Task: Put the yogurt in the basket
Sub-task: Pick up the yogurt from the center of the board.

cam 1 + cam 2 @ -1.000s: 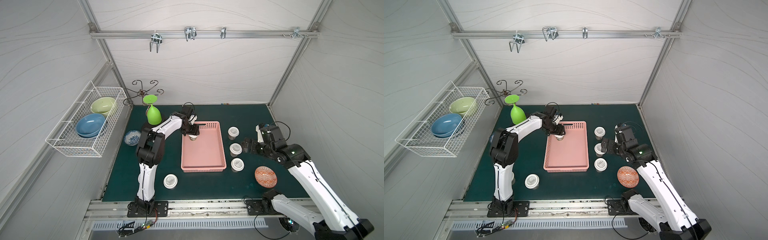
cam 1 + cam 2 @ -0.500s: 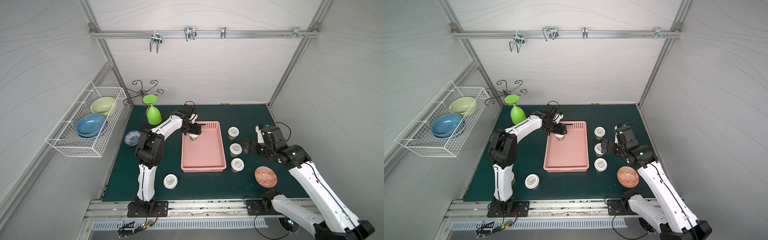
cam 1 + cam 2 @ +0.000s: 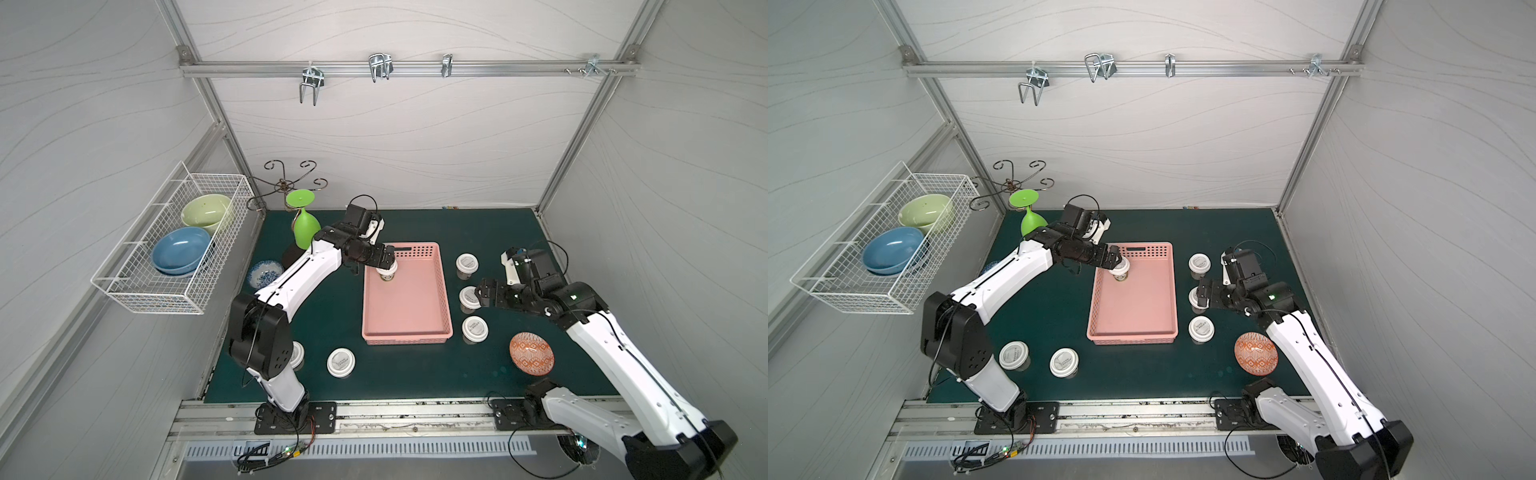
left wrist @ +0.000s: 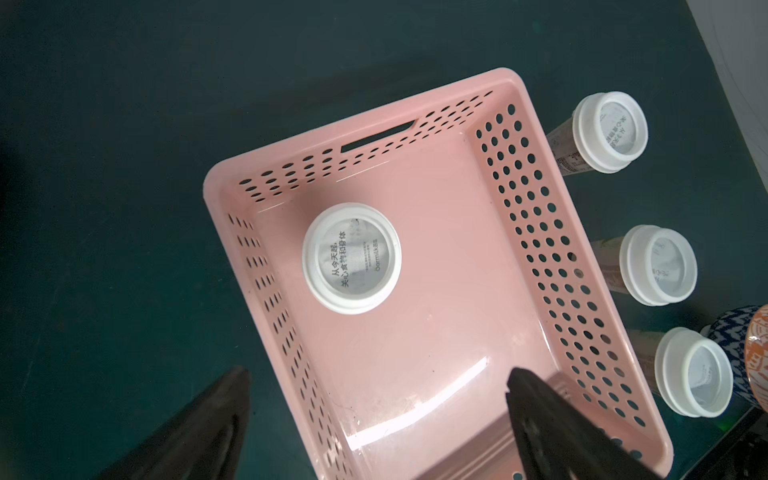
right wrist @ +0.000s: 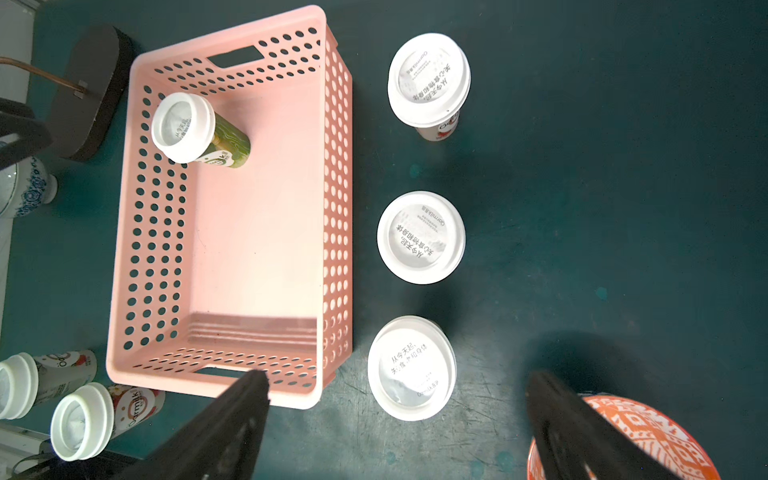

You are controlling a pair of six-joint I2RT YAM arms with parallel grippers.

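The pink basket [image 3: 407,332] [image 3: 1133,332] lies mid-table. One yogurt [image 3: 387,275] [image 4: 351,257] [image 5: 183,126], white-lidded with a green wrap, stands upright in its far left corner. My left gripper [image 3: 385,259] [image 4: 378,372] hangs open just above that cup, holding nothing. Three more yogurts [image 3: 466,264] [image 3: 469,296] [image 3: 475,328] stand in a column right of the basket. Above that column hovers my right gripper [image 3: 482,293] [image 5: 397,376], open and empty. Two yogurts [image 3: 1064,363] [image 3: 1014,355] stand at the front left.
An orange patterned bowl [image 3: 532,353] sits by the right arm. An upturned green glass [image 3: 305,224], a metal stand [image 3: 286,187] and a small blue-white bowl [image 3: 265,273] are at the back left. A white wire basket [image 3: 137,291] with two bowls hangs on the left wall.
My left gripper has opened and let go of the yogurt, which now stands free in the basket. The right arm has barely shifted.
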